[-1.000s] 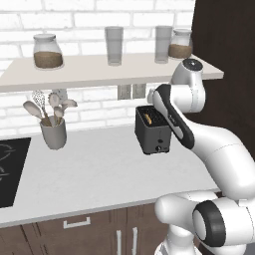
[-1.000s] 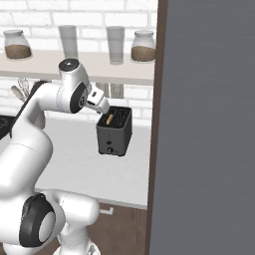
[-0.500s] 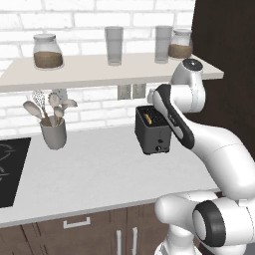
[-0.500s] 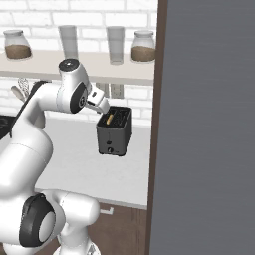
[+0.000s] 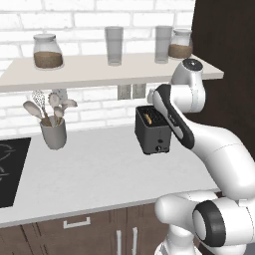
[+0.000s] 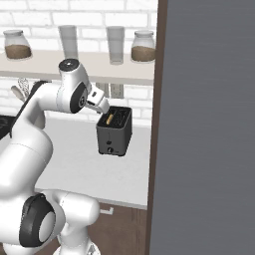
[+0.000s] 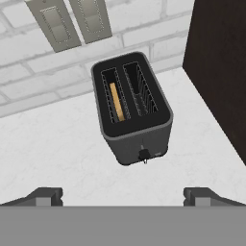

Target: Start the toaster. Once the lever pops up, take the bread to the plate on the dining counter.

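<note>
The black two-slot toaster (image 5: 153, 133) (image 6: 114, 132) (image 7: 134, 113) stands on the white worktop against the brick wall. The bread (image 7: 115, 102) sits sunk in one slot, with only its golden top edge showing (image 5: 148, 118) (image 6: 110, 118). A small dark lever (image 7: 143, 154) sticks out of the toaster's front face. My gripper (image 7: 123, 197) hovers above and in front of the toaster, open, with nothing between its fingertips (image 7: 45, 196). The plate and the dining counter are out of view.
A tall dark cabinet side (image 6: 209, 124) rises close to the toaster's right. Overhead runs a shelf (image 5: 99, 69) bearing jars and glasses. A grey utensil cup (image 5: 53, 132) and a black cooktop (image 5: 10, 169) lie to the left. Two wall outlets (image 7: 67, 24) sit behind the toaster.
</note>
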